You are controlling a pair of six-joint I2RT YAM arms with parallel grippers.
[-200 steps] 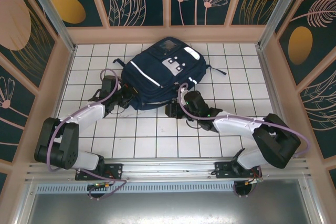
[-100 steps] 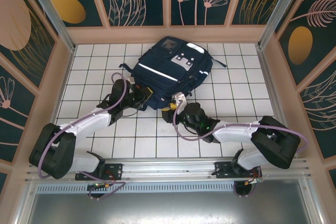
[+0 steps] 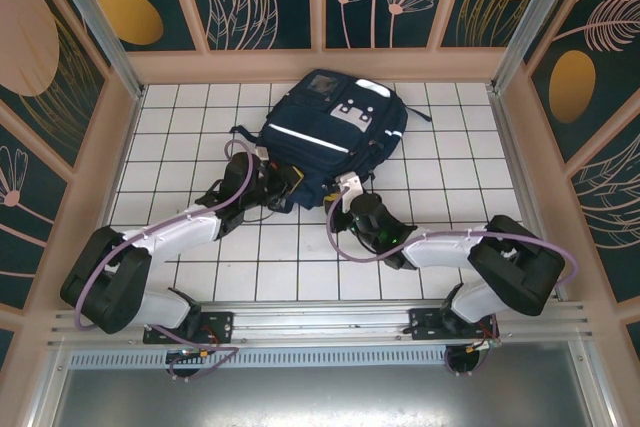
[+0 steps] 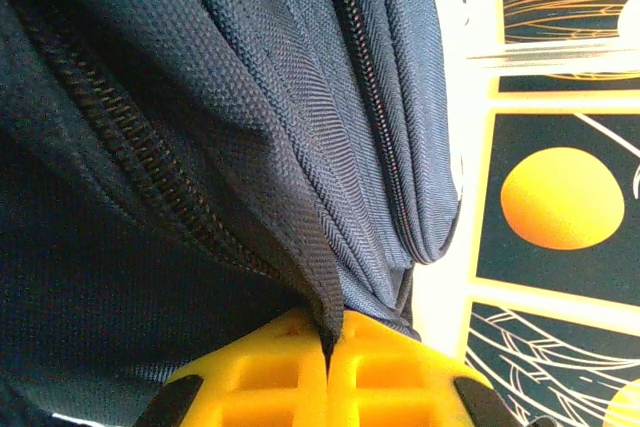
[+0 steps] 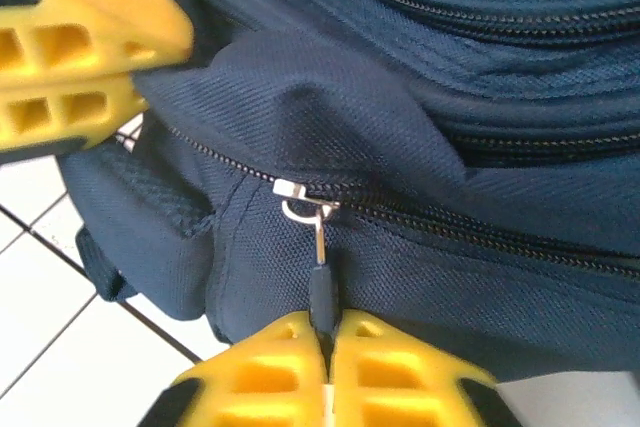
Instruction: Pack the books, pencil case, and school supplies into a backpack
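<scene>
On worktop, far centre: navy backpack. My left gripper, jaws closed on a fold of backpack fabric beside the zip. My right gripper, jaws pinching the zipper pull. Recommended handling: draw along the track with the fabric taut.
</scene>
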